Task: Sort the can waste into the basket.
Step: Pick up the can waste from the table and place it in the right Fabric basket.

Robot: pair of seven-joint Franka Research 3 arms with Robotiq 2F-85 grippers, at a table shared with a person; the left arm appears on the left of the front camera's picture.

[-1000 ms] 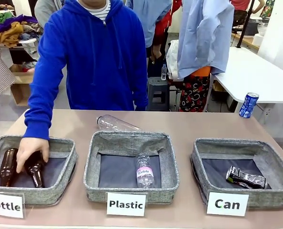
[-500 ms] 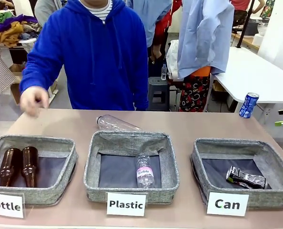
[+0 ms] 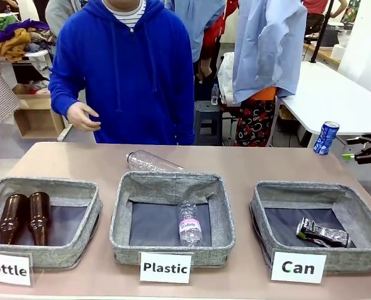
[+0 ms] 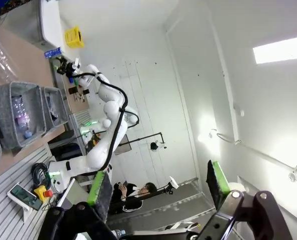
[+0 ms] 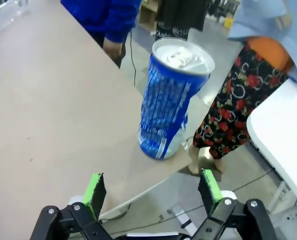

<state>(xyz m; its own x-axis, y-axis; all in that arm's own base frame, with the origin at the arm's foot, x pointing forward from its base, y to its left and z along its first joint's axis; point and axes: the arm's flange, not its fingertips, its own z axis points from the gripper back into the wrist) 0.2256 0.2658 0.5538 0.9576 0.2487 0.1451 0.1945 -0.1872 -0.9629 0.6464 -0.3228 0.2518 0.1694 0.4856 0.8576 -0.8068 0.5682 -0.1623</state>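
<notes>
The blue can [image 3: 326, 137] with white lettering stands upright at the table's far right corner. My right gripper [image 3: 351, 149] hovers just to its right, open. In the right wrist view the blue can [image 5: 172, 100] stands ahead of the open gripper [image 5: 152, 187], beyond the green pads [image 5: 94, 189], untouched. The black-and-silver can [image 3: 323, 233] lies on its side in the grey basket [image 3: 258, 209] with the card "Can" [image 3: 298, 267]. My left gripper [image 4: 158, 180] is open and empty, pointing up into the room.
The middle basket [image 3: 120, 212] carded "Plastic" holds a clear bottle [image 3: 188, 224]; another clear bottle [image 3: 151, 162] lies behind it. The left basket [image 3: 92, 209] carded "Bottle" holds two brown bottles [image 3: 24, 217]. A person in a blue hoodie [image 3: 126, 69] stands opposite, hand [image 3: 82, 117] raised.
The person's hand let go of the brown bottles and drew back to the body. My right gripper came in from the right edge towards the blue can.
</notes>
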